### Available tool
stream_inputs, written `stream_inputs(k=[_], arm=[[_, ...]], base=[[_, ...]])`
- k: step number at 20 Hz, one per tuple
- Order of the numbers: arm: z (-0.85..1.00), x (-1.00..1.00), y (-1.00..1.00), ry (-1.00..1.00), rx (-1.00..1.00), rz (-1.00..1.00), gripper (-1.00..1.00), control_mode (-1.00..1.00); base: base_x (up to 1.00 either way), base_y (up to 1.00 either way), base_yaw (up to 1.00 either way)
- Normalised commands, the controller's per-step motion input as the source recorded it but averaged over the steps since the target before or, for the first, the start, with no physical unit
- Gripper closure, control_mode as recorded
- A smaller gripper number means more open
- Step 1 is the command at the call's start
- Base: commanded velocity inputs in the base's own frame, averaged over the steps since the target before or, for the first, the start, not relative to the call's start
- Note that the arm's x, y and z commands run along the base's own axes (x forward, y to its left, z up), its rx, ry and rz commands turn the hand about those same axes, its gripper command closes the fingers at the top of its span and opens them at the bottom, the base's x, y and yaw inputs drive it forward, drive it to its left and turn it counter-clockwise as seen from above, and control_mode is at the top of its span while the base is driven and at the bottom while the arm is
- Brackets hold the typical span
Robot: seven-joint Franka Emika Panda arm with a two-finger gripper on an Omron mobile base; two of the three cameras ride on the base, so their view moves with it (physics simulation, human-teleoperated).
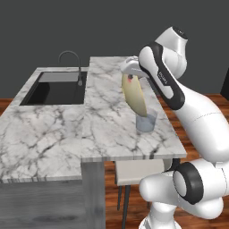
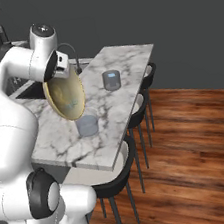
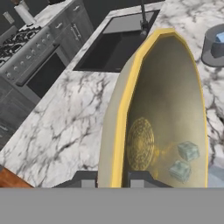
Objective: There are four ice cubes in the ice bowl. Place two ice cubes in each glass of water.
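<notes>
Here the wide, shallow, yellowish-tan ice bowl (image 3: 175,109) hangs tipped steeply on its edge above the counter, its rim pinched between the two dark fingertips of the gripper (image 3: 112,183), whose jaws press on either side of the rim. Two small pale-blue translucent ice cubes (image 3: 188,151) lie inside it, low against the downhill wall; the hand view shows them plainly, while the left base view presents the bowl's pale outer side (image 1: 134,96) and no cubes can be made out there. Just below the bowl's lowest edge stands a short clear glass of water (image 2: 87,125), near the right edge of the white-and-grey marble counter (image 2: 122,62). The right base view, looking into the bowl's hollow (image 2: 65,95), also takes in the second clear glass tumbler (image 2: 111,79), farther along the counter and well apart from the first. A black sink basin (image 1: 58,89) with a curved dark tap (image 1: 71,62) sits to the left. The hand view adds a grey stove with knobs (image 3: 30,48) beyond the sink.
</notes>
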Motion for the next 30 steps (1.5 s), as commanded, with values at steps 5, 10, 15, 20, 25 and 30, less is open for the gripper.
stream_inputs(k=[5,10,15,20,25,30], arm=[[0.11,0.00,0.00,0.00,0.00,0.00,1.00,-1.00],[0.04,-0.03,0.00,0.00,0.00,0.00,1.00,-1.00],[0.00,0.00,0.00,0.01,0.01,0.00,1.00,-1.00],[0.00,0.00,0.00,0.00,0.03,0.00,1.00,-1.00],[0.00,0.00,0.00,0.00,0.04,0.00,1.00,-1.00],[0.00,0.00,0.00,0.01,0.03,0.00,1.00,-1.00]], base=[[0.00,0.00,0.00],[0.00,0.00,0.00],[0.00,0.00,0.00],[0.00,0.00,0.00],[0.00,0.00,0.00],[0.00,0.00,0.00]])
